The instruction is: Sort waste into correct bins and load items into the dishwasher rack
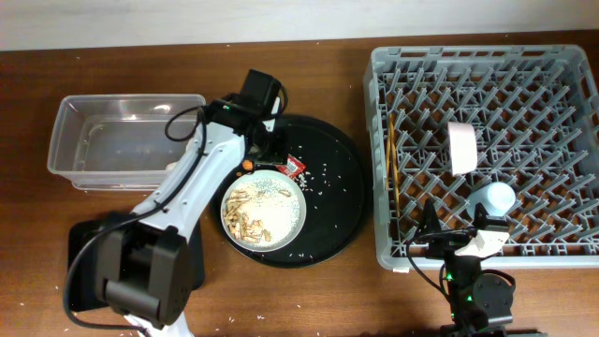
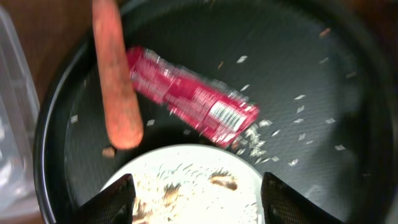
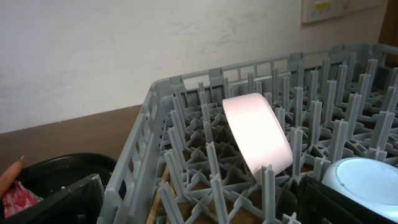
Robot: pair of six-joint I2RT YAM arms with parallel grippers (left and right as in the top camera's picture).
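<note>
My left gripper (image 2: 198, 202) is open and empty, hovering over the round black tray above the rim of the pale grey bowl (image 2: 186, 180) that holds beige food scraps and rice (image 1: 257, 213). The orange carrot (image 2: 115, 81) and red snack wrapper (image 2: 193, 99) lie on the tray just beyond the bowl. The grey dishwasher rack (image 1: 487, 56) holds the white bowl (image 1: 461, 147) on its side, the light-blue cup (image 1: 493, 197) and the chopsticks (image 1: 393, 173). My right gripper (image 3: 205, 208) is open and empty at the rack's near edge. I cannot make out the tissue.
The clear plastic tub (image 1: 122, 140) stands at the far left. The shallow black tray (image 1: 84, 271) lies at the front left, partly under my left arm. Rice grains are scattered on the round black tray (image 1: 342, 197).
</note>
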